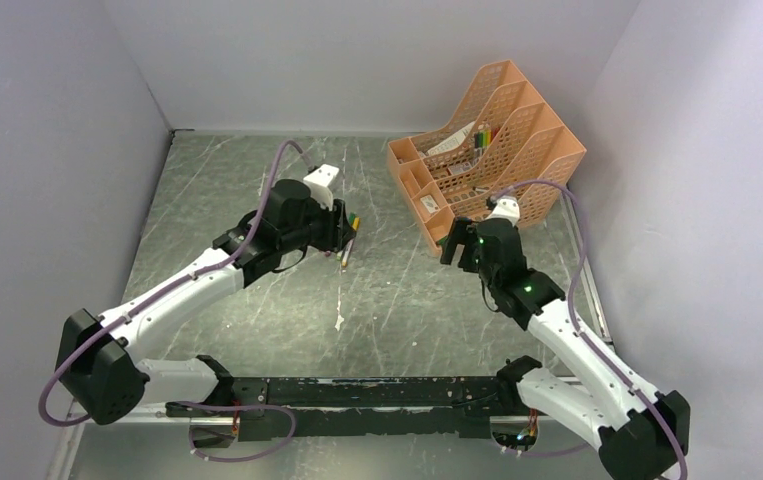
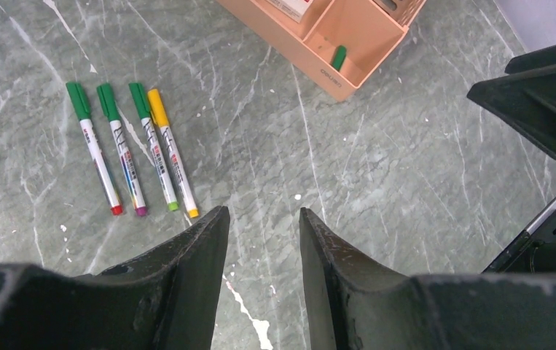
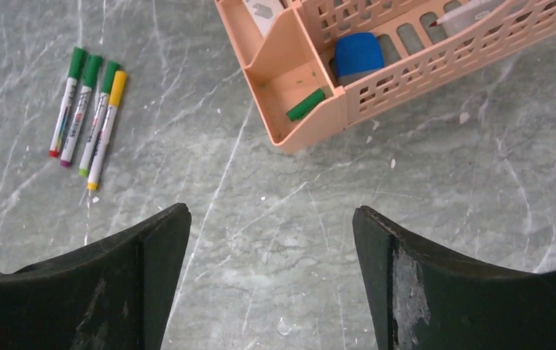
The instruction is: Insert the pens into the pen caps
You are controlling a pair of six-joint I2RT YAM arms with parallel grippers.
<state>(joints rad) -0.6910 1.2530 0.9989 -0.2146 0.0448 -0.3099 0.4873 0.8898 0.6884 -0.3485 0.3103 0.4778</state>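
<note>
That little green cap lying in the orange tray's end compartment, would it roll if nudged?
It probably would: the green cap is a small cylinder lying on its side. It likely wouldn't get far, as the walls of the orange organizer box it in. It looks like light, stiff plastic.

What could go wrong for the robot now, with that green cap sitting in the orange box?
The green cap lies at the bottom of a narrow compartment of the orange organizer, so the open right gripper might bump the walls or shove the organizer. The four pens lie packed side by side, so the open left gripper could nudge or roll neighbours when picking one.
</note>
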